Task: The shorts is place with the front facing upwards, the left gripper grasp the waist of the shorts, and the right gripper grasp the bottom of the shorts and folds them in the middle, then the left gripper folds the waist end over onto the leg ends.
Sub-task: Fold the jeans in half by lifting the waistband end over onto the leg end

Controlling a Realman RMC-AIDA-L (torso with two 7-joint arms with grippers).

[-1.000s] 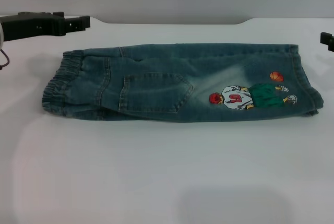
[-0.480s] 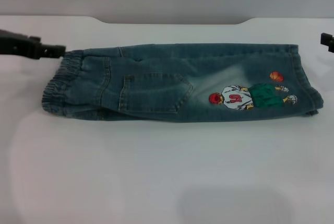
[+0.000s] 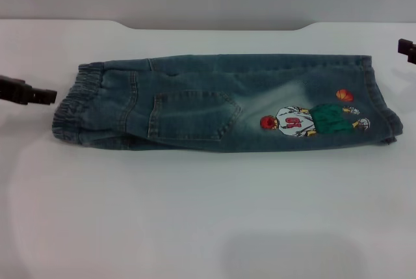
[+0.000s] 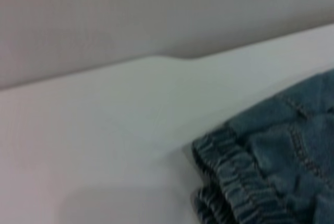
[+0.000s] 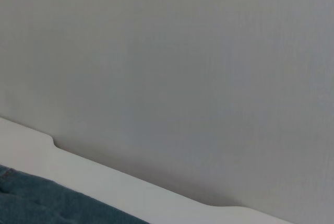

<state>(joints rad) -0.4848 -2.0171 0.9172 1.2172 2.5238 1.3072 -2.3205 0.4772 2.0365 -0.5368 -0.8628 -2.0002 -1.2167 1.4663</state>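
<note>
One long axis governing everything: the shorts (image 3: 221, 103) lying lengthwise across the white table (image 3: 195, 214), already doubled along the middle, print side up. Sitting just off the waist of the shorts (image 3: 73, 106), the left gripper (image 3: 29, 92), near but not touching, jaw state impossible to tell. Parked well apart beyond the leg ends (image 3: 380, 100), the right gripper (image 3: 407, 49), barely peeking in, state likewise unclear.

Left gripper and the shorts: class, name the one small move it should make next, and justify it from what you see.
Probably ease the left gripper sideways onto the waist of the shorts and close there. The shorts already lie folded lengthwise, the gripper sits just outside the puckered band without touching it, and the right gripper waits at the far edge.
</note>
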